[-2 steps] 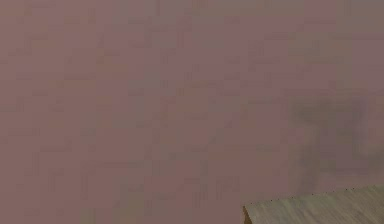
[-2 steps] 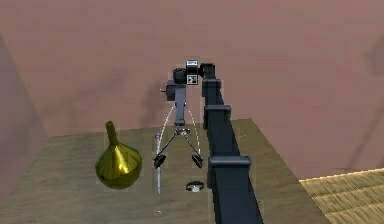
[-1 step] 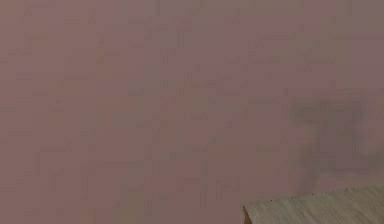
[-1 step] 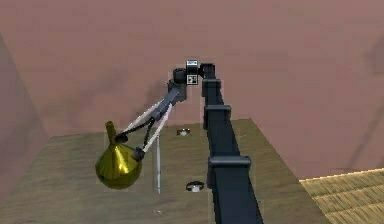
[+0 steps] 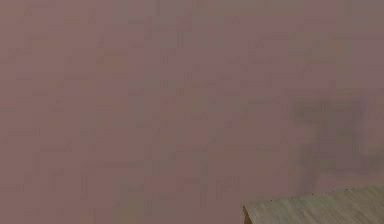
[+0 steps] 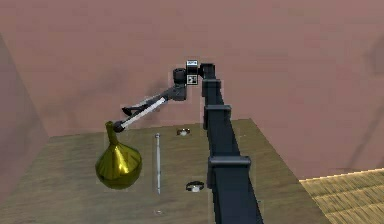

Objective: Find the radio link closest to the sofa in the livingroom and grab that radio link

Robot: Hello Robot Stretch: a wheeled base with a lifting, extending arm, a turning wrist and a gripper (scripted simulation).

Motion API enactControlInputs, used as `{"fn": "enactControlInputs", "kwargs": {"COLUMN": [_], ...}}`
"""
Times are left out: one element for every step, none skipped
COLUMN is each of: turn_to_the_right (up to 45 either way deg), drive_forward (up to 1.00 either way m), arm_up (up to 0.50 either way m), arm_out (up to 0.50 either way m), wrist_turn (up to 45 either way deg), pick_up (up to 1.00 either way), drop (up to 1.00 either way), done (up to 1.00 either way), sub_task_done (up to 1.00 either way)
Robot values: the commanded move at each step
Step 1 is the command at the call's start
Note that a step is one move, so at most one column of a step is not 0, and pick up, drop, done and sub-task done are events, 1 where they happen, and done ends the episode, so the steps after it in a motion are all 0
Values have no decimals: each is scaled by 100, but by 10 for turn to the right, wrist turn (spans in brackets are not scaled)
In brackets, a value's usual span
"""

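Extending across the brown wooden bench [image 6: 270, 150], the dark square-bar arm [image 6: 225, 150] ends at the hand [image 6: 120, 124]. The hand's thin fingers slant down toward the flared mouth of an olive-yellow, round-bellied vase [image 6: 117, 168]. The hand's opening state cannot be determined. Whether it has hold of anything also cannot be determined, because the vase stands on the bench right at the fingertips.

Radio link location: not confirmed. No item on the bench has a shape that clearly bears that name. Candidates:
- a thin grey rod [image 6: 157, 160] lying just beside the vase;
- two small round grey pieces, one near the rod's far end [image 6: 184, 131] and one beside the arm [image 6: 195, 185].

Probable faults from this position:
- Wrong target. The fingers point at the vase, so a grasp here likely takes the vase.
- Tipping. Any sideways or retracting motion may catch the vase's narrow neck and topple it onto the rod.
- Slipping. The rod lies flat and thin, so the fingers may push it away rather than lift it.
- Collision. A plain pink wall [image 5: 150, 100] appears close ahead, so driving forward risks contact.
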Motion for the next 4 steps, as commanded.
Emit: {"fn": "enactControlInputs", "kwargs": {"turn_to_the_right": [0,0,0,0], "drive_forward": [0,0,0,0], "arm_up": [0,0,0,0], "arm_out": [0,0,0,0], "wrist_turn": [450,450,450,270], "pick_up": [0,0,0,0], "drop": [0,0,0,0], "done": [0,0,0,0], "sub_task_done": [0,0,0,0]}}
